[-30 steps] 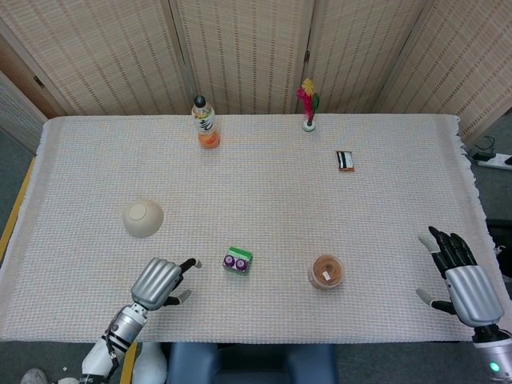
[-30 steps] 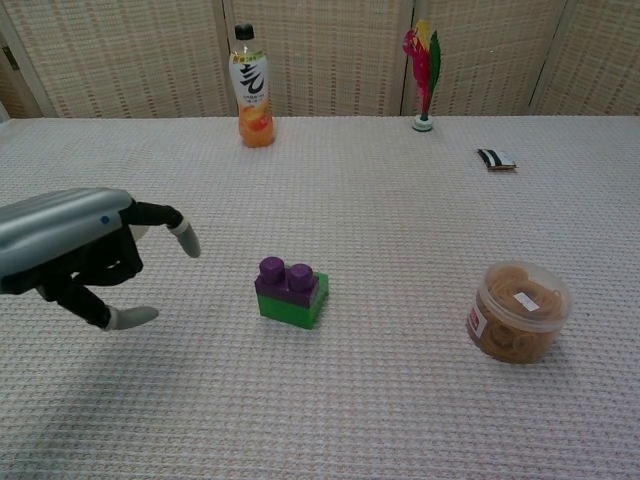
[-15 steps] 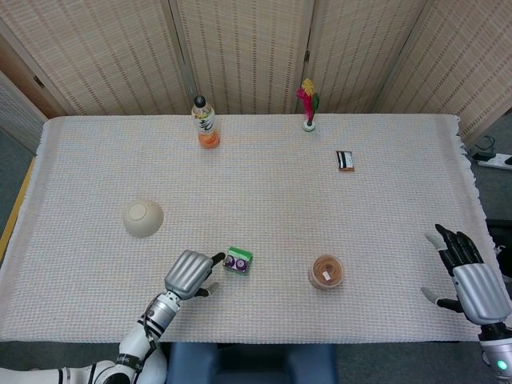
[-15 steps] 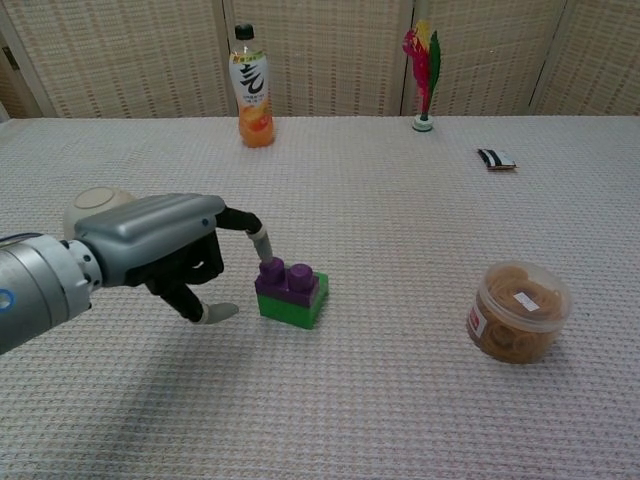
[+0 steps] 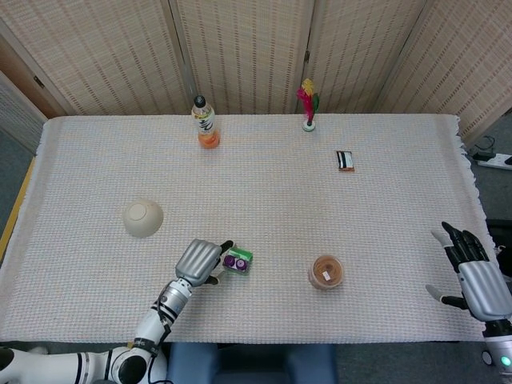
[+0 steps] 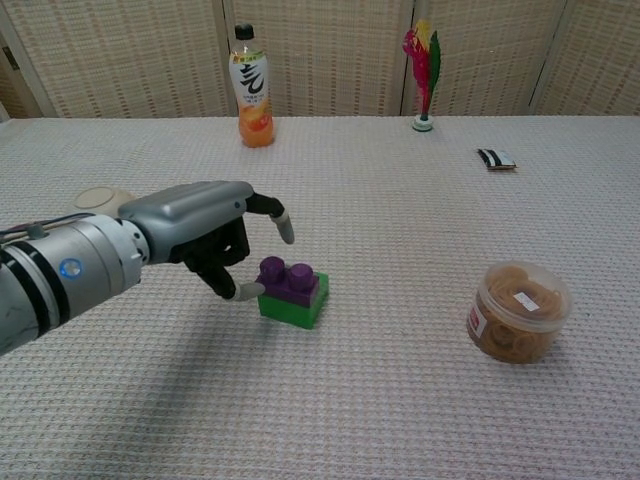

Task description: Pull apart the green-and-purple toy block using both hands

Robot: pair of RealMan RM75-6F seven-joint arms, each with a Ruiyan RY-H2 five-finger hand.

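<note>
The toy block (image 5: 238,260) (image 6: 291,292), a purple piece with two studs on a green base, sits on the white cloth near the table's front. My left hand (image 5: 200,261) (image 6: 213,240) is right beside its left side, fingers apart; the thumb tip touches the block's lower left edge and a forefinger arches above the studs without closing. My right hand (image 5: 474,278) hovers open at the table's right front edge, far from the block, seen only in the head view.
A clear tub of rubber bands (image 5: 326,272) (image 6: 517,310) stands right of the block. An upturned bowl (image 5: 143,218) lies to the left. At the back are an orange drink bottle (image 5: 206,124), a feather shuttlecock (image 5: 308,104) and a small dark packet (image 5: 345,161).
My left hand has travelled right from the table's front left up to the block's left side. My right hand drifted slightly to the right, still open.
</note>
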